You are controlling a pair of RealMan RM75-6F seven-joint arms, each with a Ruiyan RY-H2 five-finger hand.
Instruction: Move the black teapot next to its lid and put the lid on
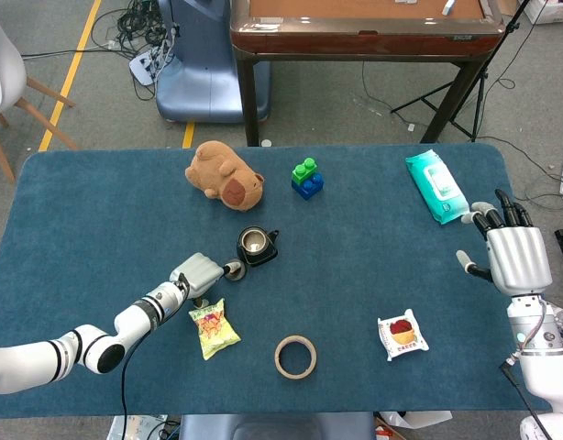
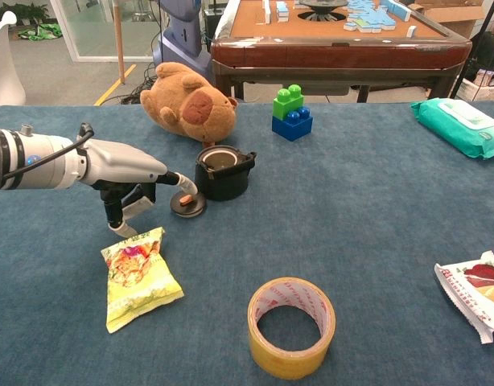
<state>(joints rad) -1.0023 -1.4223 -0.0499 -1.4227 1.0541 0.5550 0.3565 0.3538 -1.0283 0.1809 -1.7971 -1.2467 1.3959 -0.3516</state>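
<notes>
The black teapot point(image 1: 257, 246) point(image 2: 223, 173) stands upright and uncovered near the middle of the blue table. Its round black lid point(image 1: 234, 269) point(image 2: 187, 207), with a small brown knob, lies flat on the cloth just left of and in front of the pot. My left hand point(image 1: 200, 275) point(image 2: 126, 170) reaches in from the left. One finger stretches out to the lid's knob while the other fingers hang below, apart; it holds nothing. My right hand point(image 1: 515, 258) hovers at the table's right edge with its fingers extended, seen only in the head view.
A yellow snack bag point(image 1: 214, 327) point(image 2: 137, 276) lies just under my left hand. A tape roll point(image 1: 295, 357) point(image 2: 291, 326) sits in front. A brown plush point(image 1: 224, 174) point(image 2: 187, 103) and stacked blocks point(image 1: 306, 178) point(image 2: 292, 112) stand behind the pot. A wipes pack point(image 1: 435, 186) and a red packet point(image 1: 402, 334) lie on the right.
</notes>
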